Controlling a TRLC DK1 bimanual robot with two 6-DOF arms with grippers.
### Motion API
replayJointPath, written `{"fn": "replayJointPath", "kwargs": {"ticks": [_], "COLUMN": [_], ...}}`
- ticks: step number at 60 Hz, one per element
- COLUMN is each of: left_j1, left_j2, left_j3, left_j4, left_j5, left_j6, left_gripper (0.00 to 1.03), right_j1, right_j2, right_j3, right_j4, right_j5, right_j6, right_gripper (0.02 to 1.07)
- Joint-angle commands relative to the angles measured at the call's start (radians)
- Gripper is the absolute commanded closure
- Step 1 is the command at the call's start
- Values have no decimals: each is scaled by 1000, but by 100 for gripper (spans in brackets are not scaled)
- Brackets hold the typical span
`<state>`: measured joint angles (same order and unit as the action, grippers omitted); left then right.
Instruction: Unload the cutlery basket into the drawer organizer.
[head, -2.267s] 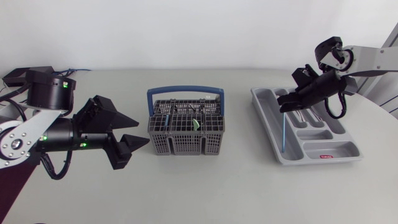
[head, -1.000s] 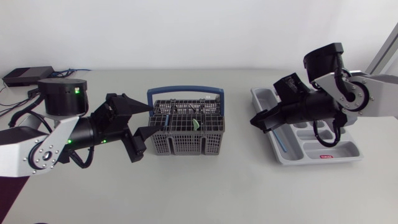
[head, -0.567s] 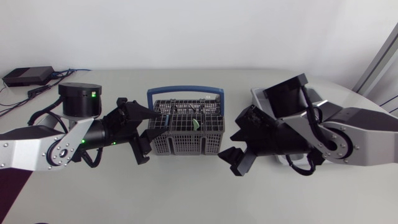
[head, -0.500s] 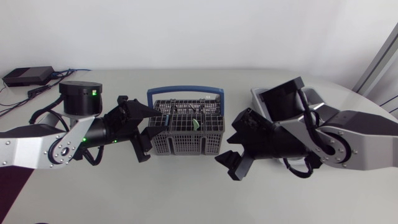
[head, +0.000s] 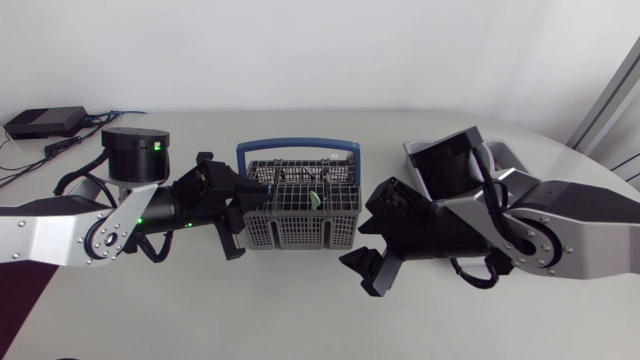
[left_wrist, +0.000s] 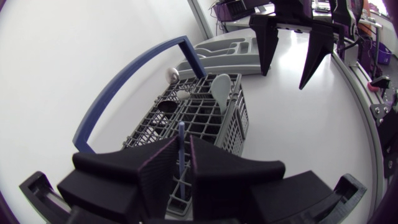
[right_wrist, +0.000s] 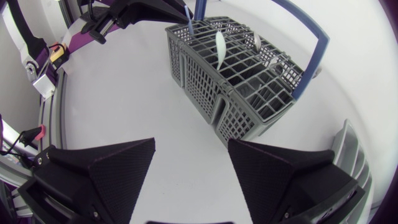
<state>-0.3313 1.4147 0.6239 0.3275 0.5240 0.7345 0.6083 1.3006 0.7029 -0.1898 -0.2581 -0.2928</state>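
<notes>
**Item 1. Cutlery basket** (head: 300, 215): grey mesh with a blue hoop handle (head: 298, 150), standing at bench centre. It holds several pieces upright, handles or bowls up, so each can be drawn out from above. A pale spoon (left_wrist: 221, 90) shows near the middle compartments.

**Item 2. Blue-handled utensil** (left_wrist: 181, 146): upright in the end compartment at the basket's 9 o'clock. Its working end is hidden in the mesh, so its type is not determinable.

**Item 3. Left pincer** (head: 240, 205): at the basket's 9 o'clock end and narrowed to a slit, with the blue handle standing in that slit. A thin gap seems to remain on one side, so a two-sided clamp is not confirmed. Judged step: closing on this piece before lifting it out.

**Item 4. Right pincer** (head: 362, 275): spread wide and holding nothing, low over the bare bench (head: 300, 310) at the basket's 4 o'clock. It is probably placed to approach the near side of the basket for a next piece.

**Item 5. Drawer organizer** (left_wrist: 224, 53): grey compartmented tray at the basket's 3 o'clock, largely covered by the right arm in the head view.

**Progress:** the basket is well stocked, so the unloading looks far from finished.
</notes>
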Motion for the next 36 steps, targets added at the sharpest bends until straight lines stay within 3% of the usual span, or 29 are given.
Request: {"fn": "replayJointPath", "kwargs": {"ticks": [1, 8, 36], "left_j1": [5, 5, 41], "left_j2": [20, 18, -117], "left_j3": [36, 34, 43], "left_j4": [1, -1, -48], "left_j5": [27, 41, 65], "left_j6": [14, 19, 6], "left_gripper": [84, 89, 89], "right_j1": [10, 10, 34], "right_j2": [2, 2, -35], "right_j3": [-6, -8, -3], "right_j4": [9, 7, 0], "right_j5": [5, 5, 6], "right_j6": [-6, -6, -3], "right_gripper": [22, 22, 22]}}
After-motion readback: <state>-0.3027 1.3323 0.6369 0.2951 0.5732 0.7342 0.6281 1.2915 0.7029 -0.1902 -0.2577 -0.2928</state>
